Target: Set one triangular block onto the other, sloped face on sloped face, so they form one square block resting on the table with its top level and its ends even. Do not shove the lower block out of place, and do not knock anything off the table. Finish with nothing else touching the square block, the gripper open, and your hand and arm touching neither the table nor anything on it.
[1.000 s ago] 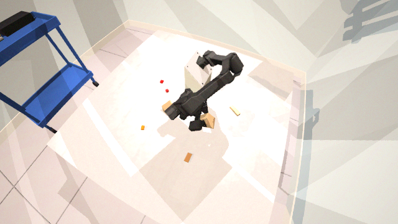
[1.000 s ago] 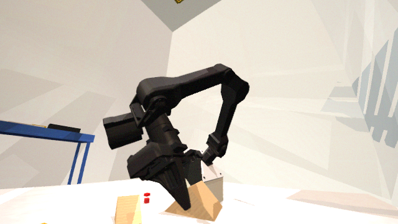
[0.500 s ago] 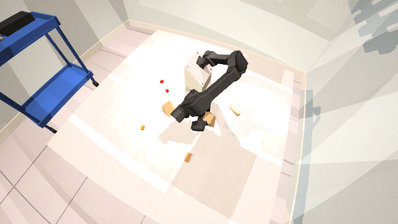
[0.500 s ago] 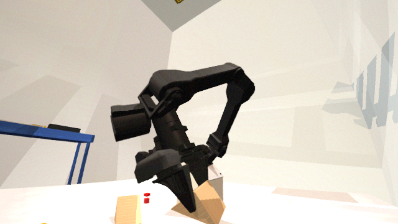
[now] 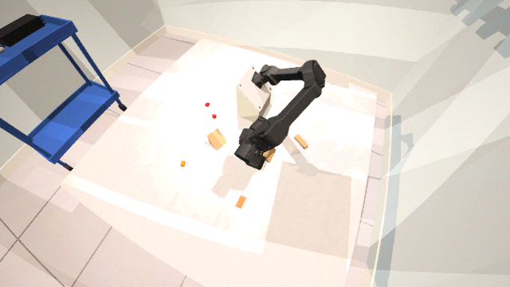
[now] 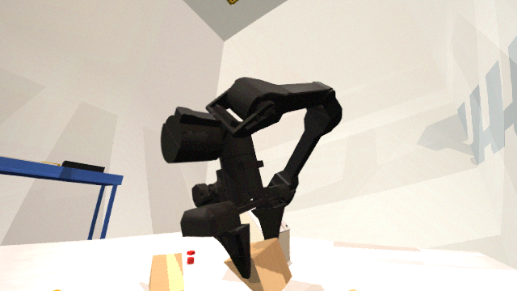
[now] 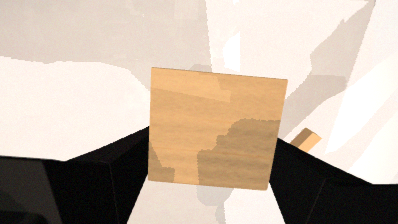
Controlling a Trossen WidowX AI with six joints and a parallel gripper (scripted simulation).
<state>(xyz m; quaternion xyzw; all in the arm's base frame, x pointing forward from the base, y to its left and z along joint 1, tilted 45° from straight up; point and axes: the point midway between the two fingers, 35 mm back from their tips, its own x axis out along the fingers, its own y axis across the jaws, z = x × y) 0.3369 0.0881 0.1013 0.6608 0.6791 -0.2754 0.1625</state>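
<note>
One wooden triangular block (image 6: 271,260) (image 7: 215,125) is between the fingers of my gripper (image 6: 258,259) (image 7: 209,135), which is shut on it. It hangs tilted in the exterior view and seems off the table; its lowest part is cut off there. The wrist view shows one square face of it. In the top view the arm hides most of this block (image 5: 270,155). The other triangular block (image 5: 217,139) (image 6: 166,272) stands on the table, apart from the held one and to its left in the top and exterior views.
Two red cubes (image 5: 207,104) (image 5: 213,115) lie behind the standing block. A small orange block (image 5: 182,163), an orange brick (image 5: 241,202) and a tan bar (image 5: 301,141) (image 7: 306,140) lie around. A pale slant-topped box (image 5: 248,109) stands near the arm. A blue cart (image 5: 76,119) is at left.
</note>
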